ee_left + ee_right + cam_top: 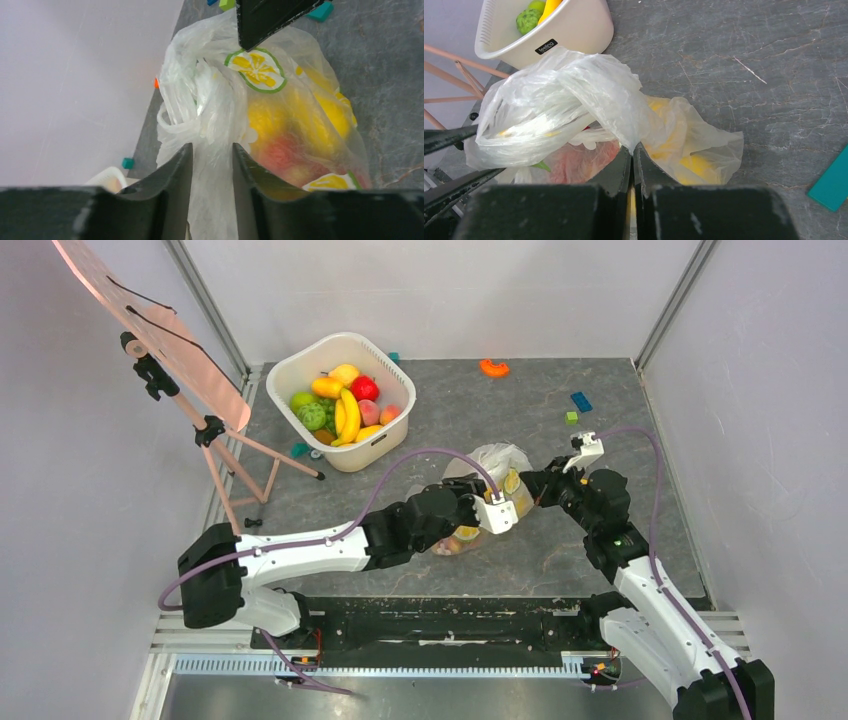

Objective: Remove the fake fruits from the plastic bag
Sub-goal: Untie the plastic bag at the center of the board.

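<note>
**Item 1: right gripper** (pixel 632 150), one. Jaws are pressing together and pinching a fold of the plastic bag (pixel 574 95) at their tips.

**Item 2: left gripper** (pixel 212 150), one. Jaws are standing at a narrow gap, straddling a twisted strand of the same bag. Film is filling the gap, but whether it is being squeezed cannot be told.

**Item 3: plastic bag**, one. It is lying on the grey table (pixel 450 410) between the two grippers, bunched at its top. Two lemon-slice prints (pixel 256 70) are showing in the left wrist view.

**Item 4: fake fruits** (pixel 285 145). They are sitting inside the bag, showing as yellow and reddish shapes through the film; their number cannot be counted.

**Item 5: white tub** (pixel 375 452), one. It is standing apart, far left on the table. It is holding one banana bunch (pixel 348 418), one red fruit (pixel 365 388), two green fruits (pixel 313 417) and several yellow-orange ones.

**Item 6: loose pieces**, several. One orange block (pixel 494 367), one blue block (pixel 581 401) and one green block (pixel 571 418) are lying at the far right.

**Item 7: easel** (pixel 180 360), one. It is carrying a pink board and leaning at the left edge
</note>
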{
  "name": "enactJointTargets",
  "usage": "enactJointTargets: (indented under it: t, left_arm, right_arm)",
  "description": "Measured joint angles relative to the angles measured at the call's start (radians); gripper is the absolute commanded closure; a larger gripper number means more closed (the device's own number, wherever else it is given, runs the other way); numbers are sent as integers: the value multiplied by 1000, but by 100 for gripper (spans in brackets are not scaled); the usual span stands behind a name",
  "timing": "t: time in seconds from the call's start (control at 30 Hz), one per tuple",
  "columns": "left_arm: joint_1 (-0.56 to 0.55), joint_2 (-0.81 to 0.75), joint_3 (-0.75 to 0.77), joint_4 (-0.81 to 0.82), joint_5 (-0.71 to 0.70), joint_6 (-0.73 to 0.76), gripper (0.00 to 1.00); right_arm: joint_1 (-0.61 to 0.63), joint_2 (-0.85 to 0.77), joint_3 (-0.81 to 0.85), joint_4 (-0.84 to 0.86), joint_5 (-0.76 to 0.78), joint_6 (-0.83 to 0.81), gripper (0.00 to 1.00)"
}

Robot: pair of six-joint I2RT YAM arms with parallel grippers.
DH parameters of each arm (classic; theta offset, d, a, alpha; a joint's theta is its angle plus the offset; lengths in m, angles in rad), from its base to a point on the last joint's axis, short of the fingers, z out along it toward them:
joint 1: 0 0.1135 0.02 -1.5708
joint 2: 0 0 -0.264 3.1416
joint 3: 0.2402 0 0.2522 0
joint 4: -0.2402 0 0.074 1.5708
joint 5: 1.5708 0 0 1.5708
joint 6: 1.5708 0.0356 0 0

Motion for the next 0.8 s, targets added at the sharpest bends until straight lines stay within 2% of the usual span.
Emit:
enactJointTargets:
  t: [0.07, 0.27, 0.43, 0.8]
  left_arm:
    - [0, 8, 4, 0, 4, -2, 83]
    - [3, 17, 4, 0, 8, -13, 98]
    - [31, -34, -33, 16, 27, -73, 98]
    - [198, -359, -336, 211, 150, -360, 98]
  right_arm:
    - [0, -1, 0, 0, -3, 0, 100]
    - [0, -24, -5, -8, 0, -5, 100]
    - [0, -50, -17, -16, 39, 2, 100]
    - [1, -129, -61, -49, 200, 129, 98]
